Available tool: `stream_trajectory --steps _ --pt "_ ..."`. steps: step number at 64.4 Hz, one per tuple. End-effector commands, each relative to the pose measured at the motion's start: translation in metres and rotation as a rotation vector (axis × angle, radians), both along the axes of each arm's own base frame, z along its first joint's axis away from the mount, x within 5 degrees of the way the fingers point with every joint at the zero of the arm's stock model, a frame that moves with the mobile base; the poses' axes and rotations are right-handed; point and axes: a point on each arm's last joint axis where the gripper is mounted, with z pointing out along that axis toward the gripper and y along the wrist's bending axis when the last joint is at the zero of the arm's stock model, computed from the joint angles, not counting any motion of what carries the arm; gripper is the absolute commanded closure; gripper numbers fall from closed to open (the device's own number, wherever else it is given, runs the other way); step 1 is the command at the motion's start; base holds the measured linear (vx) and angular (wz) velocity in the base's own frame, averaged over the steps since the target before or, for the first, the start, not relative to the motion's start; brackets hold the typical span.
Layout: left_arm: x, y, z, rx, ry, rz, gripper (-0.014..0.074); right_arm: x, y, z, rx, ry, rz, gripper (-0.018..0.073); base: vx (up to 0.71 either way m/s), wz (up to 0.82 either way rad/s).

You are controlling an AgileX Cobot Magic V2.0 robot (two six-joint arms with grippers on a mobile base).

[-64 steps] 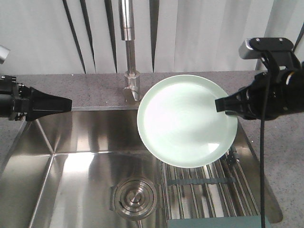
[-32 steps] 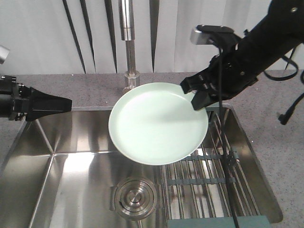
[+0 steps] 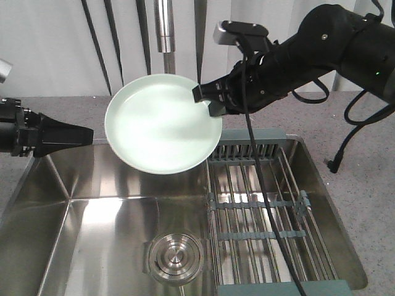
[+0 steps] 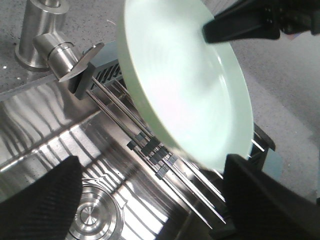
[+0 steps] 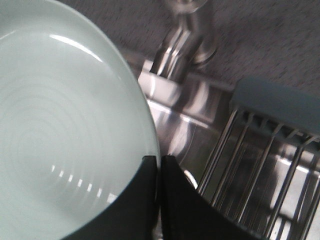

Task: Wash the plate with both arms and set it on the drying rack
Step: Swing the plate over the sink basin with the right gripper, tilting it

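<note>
– Two arms live. Status?
– My left gripper (image 3: 86, 134) hovers at the sink's (image 3: 92, 216) left edge, jaws apart, empty. The plate (image 3: 160, 123) is airborne at the back edge below the faucet (image 3: 164, 31), with the right gripper (image 3: 207, 102) clamped on its rim.
– Containers?
– No water seen in the sink. The drying rack (image 3: 259, 203) on the right holds nothing. I reckon both washing and racking are left.

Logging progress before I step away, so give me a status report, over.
Right end effector shut on plate rim, plate held up over sink. Left end effector open, clear of plate. Faucet just behind plate; drying rack in sink.
</note>
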Motion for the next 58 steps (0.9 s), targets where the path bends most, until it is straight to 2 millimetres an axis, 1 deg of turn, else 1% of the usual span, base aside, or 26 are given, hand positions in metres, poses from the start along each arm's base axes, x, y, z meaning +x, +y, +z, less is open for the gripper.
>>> stream_trajectory --steps 1,8,12,16,20,24,28,33,38,42,46,50,58 --pt "-0.007 -0.004 0.023 -0.068 -0.065 -0.016 0.0041 0.006 -0.023 0.036 0.072 -0.157 -0.097 0.0564 0.00 0.00" --pt "-0.007 -0.004 0.023 -0.067 -0.065 -0.015 0.0041 0.005 -0.043 0.030 0.002 -0.079 -0.104 0.0564 0.00 0.00" --pt "-0.007 -0.004 0.023 -0.067 -0.065 -0.015 0.0041 0.001 -0.049 0.026 -0.049 -0.025 -0.090 0.0564 0.00 0.00" --pt "-0.007 -0.004 0.023 -0.067 -0.065 -0.015 0.0041 -0.006 -0.049 0.022 -0.086 0.048 -0.056 0.0564 0.00 0.00" --pt "-0.007 -0.004 0.023 -0.067 -0.065 -0.015 0.0041 -0.013 -0.045 0.019 -0.093 0.119 -0.018 0.0564 0.00 0.00" --pt "-0.007 -0.004 0.023 -0.067 -0.065 -0.015 0.0041 -0.020 -0.037 0.017 -0.085 0.165 0.030 0.0564 0.00 0.00" --pt "-0.007 -0.004 0.023 -0.067 -0.065 -0.015 0.0041 -0.028 -0.022 0.018 -0.059 0.182 0.095 0.0564 0.00 0.00" --pt "-0.007 -0.004 0.023 -0.067 -0.065 -0.015 0.0041 -0.030 -0.004 0.021 -0.007 0.139 0.136 0.0564 0.00 0.00" --pt "-0.007 -0.004 0.023 -0.067 -0.065 -0.015 0.0041 -0.026 0.010 0.026 0.064 0.042 0.128 0.0564 0.00 0.00" --pt "-0.007 -0.004 0.023 -0.067 -0.065 -0.015 0.0041 -0.019 0.012 0.032 0.105 -0.043 0.084 0.0564 0.00 0.00" --pt "-0.007 -0.004 0.023 -0.067 -0.065 -0.015 0.0041 -0.012 0.009 0.037 0.128 -0.113 0.039 0.0564 0.00 0.00" --pt "-0.007 -0.004 0.023 -0.067 -0.065 -0.015 0.0041 -0.003 0.000 0.041 0.144 -0.171 -0.014 0.0564 0.00 0.00" --pt "-0.007 -0.004 0.023 -0.067 -0.065 -0.016 0.0041 0.008 -0.026 0.040 0.139 -0.170 -0.086 0.0564 0.00 0.00"
